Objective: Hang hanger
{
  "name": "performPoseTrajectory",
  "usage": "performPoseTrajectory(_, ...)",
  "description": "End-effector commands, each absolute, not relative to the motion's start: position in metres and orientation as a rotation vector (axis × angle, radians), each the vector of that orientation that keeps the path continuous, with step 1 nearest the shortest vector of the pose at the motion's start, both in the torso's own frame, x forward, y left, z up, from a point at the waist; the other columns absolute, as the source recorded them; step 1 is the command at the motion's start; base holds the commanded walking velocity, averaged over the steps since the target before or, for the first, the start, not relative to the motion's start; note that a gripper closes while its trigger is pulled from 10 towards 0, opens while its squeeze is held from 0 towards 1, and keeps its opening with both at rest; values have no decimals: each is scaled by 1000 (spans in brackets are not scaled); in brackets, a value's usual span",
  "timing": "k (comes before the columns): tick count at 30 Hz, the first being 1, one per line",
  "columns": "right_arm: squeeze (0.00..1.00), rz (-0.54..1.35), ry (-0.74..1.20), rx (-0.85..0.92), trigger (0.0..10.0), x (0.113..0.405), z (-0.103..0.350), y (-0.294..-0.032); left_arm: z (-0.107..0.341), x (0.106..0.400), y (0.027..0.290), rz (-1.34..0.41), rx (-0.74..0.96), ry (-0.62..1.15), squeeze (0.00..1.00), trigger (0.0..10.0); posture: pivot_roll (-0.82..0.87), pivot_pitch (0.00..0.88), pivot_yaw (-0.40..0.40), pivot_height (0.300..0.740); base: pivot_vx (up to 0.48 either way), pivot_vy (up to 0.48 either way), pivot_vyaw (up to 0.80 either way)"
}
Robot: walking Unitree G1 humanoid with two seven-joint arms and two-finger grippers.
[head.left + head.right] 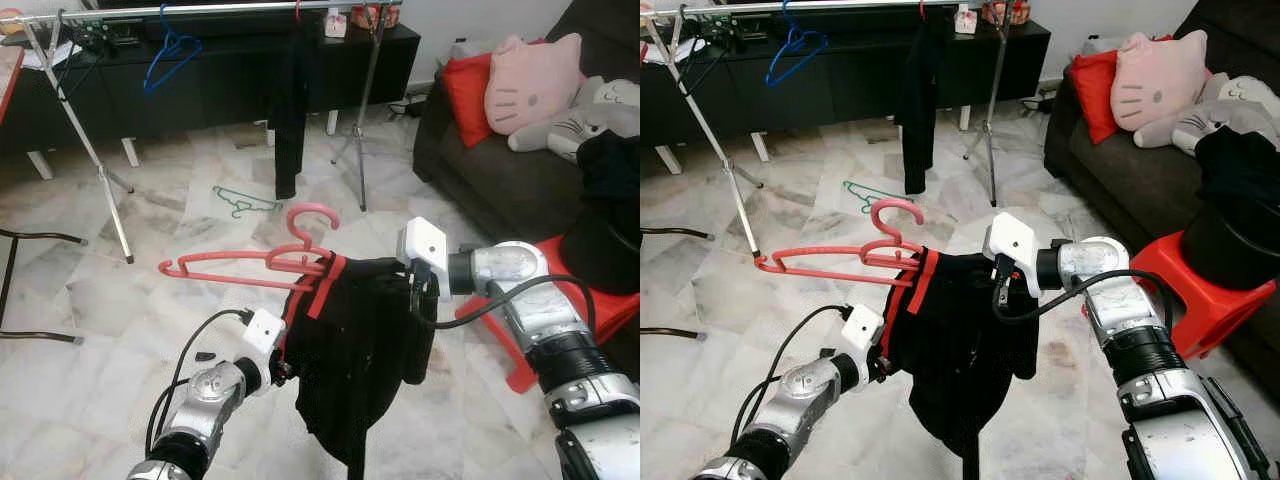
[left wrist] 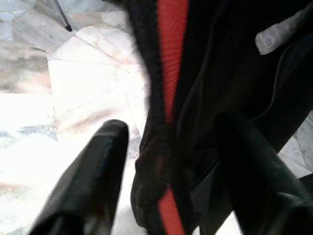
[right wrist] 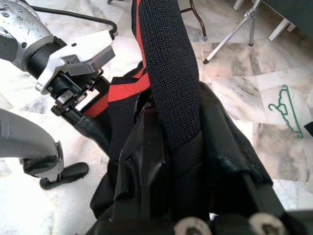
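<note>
Left gripper (image 2: 166, 161): fingers spread either side of the black garment (image 1: 355, 350), not pinching it.
Red hanger (image 1: 250, 268): held level above the floor, garment draped on its right end.
Right gripper (image 3: 186, 147): clamped on the garment's strap.
Rail (image 1: 200, 10): well beyond, carrying 1 blue hanger (image 1: 170, 55).

Open marble floor (image 1: 150, 215) between the held red hanger (image 1: 250, 268) and the clothes rail (image 1: 200, 9), free for passing. On the rail, free stretch between the blue hanger (image 1: 168, 52) and the hanging black garment (image 1: 290, 110). In the way below the rail: slanted stand legs (image 1: 85, 150) at its left, more legs (image 1: 362, 130) right of the garment, a green hanger (image 1: 243, 203) flat on the floor. Right of the rail, blocked by sofa (image 1: 480, 170) and red stool (image 1: 600, 300). Behind the rail, black cabinet (image 1: 220, 80).
</note>
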State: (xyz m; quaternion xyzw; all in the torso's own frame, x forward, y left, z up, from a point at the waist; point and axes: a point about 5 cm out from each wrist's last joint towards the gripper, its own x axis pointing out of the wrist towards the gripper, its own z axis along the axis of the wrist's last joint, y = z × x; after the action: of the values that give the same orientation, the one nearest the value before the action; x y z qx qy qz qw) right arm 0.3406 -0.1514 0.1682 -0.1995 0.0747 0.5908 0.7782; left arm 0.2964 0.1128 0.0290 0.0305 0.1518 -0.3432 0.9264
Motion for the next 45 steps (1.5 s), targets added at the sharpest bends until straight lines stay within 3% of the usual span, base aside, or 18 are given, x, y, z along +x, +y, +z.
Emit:
performPoseTrajectory(1,0,1274,139,-439,0,339,173,-154,29,297,112,-715,60,313,0,0,-87,48,-98,740,0,0,0)
performPoseTrajectory(38,0,1262,143,-432,0,339,172,-154,22,292,114,-749,97,351,0,0,-87,50,-94,740,0,0,0)
performPoseTrajectory(45,0,1260,151,-432,0,336,171,-161,14,295,137,-589,181,420,0,0,-89,62,-95,740,0,0,0)
